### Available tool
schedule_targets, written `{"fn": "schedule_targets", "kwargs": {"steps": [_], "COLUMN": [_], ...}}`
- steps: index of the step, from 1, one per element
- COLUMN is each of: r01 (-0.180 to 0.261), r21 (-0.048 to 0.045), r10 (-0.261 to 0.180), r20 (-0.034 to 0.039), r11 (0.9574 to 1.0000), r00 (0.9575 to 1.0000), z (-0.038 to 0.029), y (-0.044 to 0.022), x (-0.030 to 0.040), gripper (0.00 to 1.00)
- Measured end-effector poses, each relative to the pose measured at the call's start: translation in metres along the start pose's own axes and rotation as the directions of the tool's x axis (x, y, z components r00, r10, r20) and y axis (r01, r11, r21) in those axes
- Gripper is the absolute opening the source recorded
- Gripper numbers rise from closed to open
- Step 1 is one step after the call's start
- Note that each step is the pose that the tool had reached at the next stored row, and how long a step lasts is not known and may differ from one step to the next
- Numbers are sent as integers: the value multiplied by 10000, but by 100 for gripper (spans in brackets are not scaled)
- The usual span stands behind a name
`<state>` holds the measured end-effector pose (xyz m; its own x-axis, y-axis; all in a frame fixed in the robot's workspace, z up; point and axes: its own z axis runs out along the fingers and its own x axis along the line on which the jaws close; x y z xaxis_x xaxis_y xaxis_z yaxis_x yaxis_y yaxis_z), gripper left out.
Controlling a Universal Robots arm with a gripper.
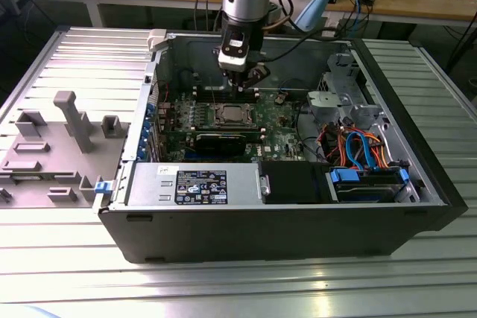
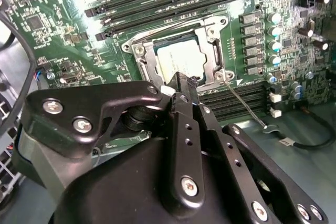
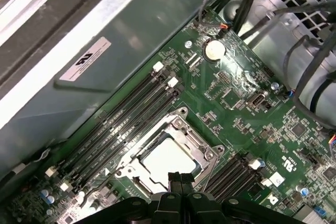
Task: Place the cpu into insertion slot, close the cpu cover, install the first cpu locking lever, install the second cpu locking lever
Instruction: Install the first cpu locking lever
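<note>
Ribbed metal bench (image 1: 67, 273), open PC case (image 1: 298, 236). Gripper (image 3: 181, 178) fingers together, empty, just above cpu (image 3: 167, 160). Cpu seated in insertion slot (image 1: 232, 115), cpu cover (image 3: 194, 141) looks down. Wire lever (image 2: 244, 103) sticks out, seemingly unlatched. Lever step in hand; calls for precise tip push on thin wire.

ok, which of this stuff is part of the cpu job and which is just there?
Job: cpu, cpu cover, insertion slot, locking lever, gripper.
Just there: memory slots, coin battery, power supply, drive cables, grey fixture.
</note>
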<state>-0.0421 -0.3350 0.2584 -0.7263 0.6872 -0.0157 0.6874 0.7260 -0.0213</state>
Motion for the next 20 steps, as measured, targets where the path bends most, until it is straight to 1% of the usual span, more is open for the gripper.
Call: {"fn": "schedule_targets", "kwargs": {"steps": [4, 8, 10, 12, 20], "r01": [415, 841, 958, 1015, 1017], "r21": [2, 2, 0, 1, 3], "r10": [-415, -841, -957, -1015, -1017], "r20": [17, 30, 34, 37, 36], "r11": [9991, 9965, 9954, 9948, 9948], "r00": [9991, 9965, 9954, 9948, 9948], "z": [0, 0, 0, 0, 0], "y": [1, 1, 1, 1, 1], "x": [1, 1, 1, 1, 1], "gripper": [11, 11, 11, 11, 11]}}
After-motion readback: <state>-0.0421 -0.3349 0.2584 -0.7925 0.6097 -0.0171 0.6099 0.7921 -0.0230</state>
